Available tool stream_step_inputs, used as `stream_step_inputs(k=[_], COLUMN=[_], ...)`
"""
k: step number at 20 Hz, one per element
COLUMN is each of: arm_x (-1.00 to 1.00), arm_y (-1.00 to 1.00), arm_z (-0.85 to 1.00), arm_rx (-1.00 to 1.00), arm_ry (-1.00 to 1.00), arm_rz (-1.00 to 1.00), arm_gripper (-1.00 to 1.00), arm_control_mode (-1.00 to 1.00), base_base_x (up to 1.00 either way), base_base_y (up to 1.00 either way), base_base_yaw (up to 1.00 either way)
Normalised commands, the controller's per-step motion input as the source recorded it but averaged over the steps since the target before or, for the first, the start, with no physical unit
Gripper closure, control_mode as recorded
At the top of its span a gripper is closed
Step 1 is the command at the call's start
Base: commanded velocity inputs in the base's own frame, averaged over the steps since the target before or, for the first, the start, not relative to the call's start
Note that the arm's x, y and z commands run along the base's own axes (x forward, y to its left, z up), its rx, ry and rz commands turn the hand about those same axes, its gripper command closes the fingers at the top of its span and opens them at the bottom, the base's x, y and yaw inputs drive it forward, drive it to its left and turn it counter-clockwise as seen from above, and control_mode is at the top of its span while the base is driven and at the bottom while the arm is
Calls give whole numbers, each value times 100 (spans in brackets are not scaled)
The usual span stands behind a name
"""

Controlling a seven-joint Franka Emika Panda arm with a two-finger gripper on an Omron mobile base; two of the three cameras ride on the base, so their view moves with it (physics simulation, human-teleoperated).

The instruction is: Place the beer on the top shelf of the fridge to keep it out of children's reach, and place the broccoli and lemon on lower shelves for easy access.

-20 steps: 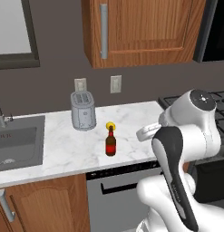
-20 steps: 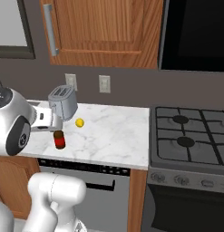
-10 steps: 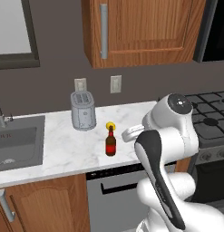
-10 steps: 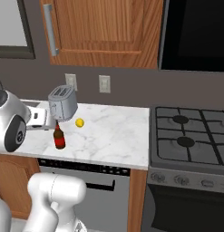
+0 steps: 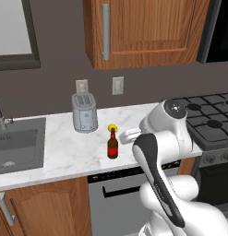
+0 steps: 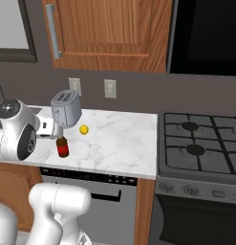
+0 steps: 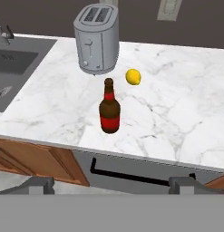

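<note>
The beer stands upright on the marble counter, a dark bottle with a red label. In the hand view my gripper is open, short of the counter's front edge and looking down at the bottle, with nothing between its fingertips. The lemon lies just behind the beer, beside the toaster. From the left base view the gripper is close to the right of the beer, with the lemon behind. The right base view has the beer and lemon. The broccoli and the fridge with its shelves are out of view.
A sink is set into the counter at the left. A gas stove adjoins the counter on the right. Wooden wall cabinets hang above, and a dishwasher front sits below the counter.
The arm has swung left, bringing the hand closer to the beer. The jaws have stayed open, and the bottle and lemon have not moved.
</note>
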Motion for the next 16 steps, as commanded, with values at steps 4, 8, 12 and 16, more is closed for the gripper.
stream_step_inputs(k=[4, 8, 12, 16], arm_x=[36, 35, 33, 33], arm_y=[0, 4, 11, 10], arm_z=[-33, -30, -25, -21], arm_rx=[3, 0, 0, 0], arm_ry=[0, 0, 1, 5], arm_rz=[0, 0, 0, 0], arm_gripper=[-100, -100, -100, -100], arm_control_mode=[-100, -100, -100, -100], base_base_x=[0, 0, 0, 0], base_base_y=[0, 0, 0, 0], base_base_yaw=[0, 0, 0, 0])
